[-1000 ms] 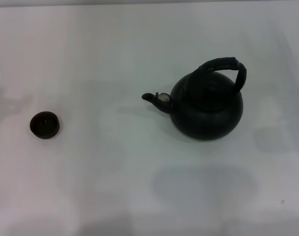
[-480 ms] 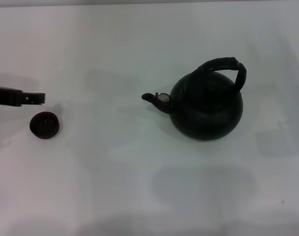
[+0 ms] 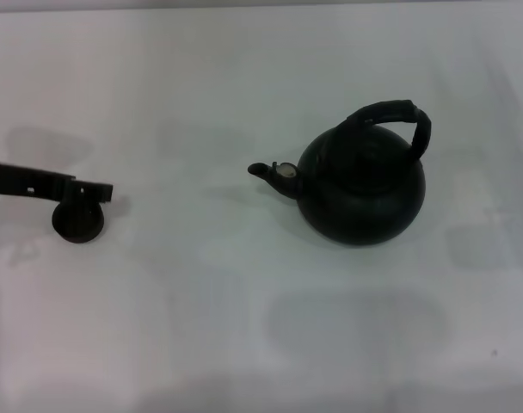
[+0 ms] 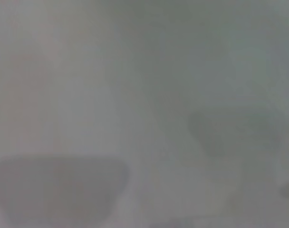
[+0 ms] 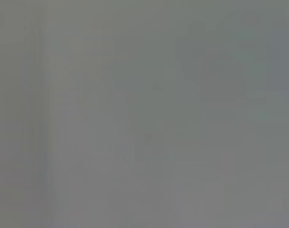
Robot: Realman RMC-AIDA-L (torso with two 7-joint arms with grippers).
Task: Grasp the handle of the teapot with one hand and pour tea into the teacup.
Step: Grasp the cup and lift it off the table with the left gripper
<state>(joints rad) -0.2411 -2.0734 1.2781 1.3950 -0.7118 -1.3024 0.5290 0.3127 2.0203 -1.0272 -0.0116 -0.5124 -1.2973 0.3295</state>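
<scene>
Teapot sits upright toward the worktop's right side, handle arched up and free to grab, spout aimed at the teacup well apart by the left edge. Left gripper has slid further in from that edge, now overlapping the cup's top; finger state unclear. Right gripper is out of view.
</scene>
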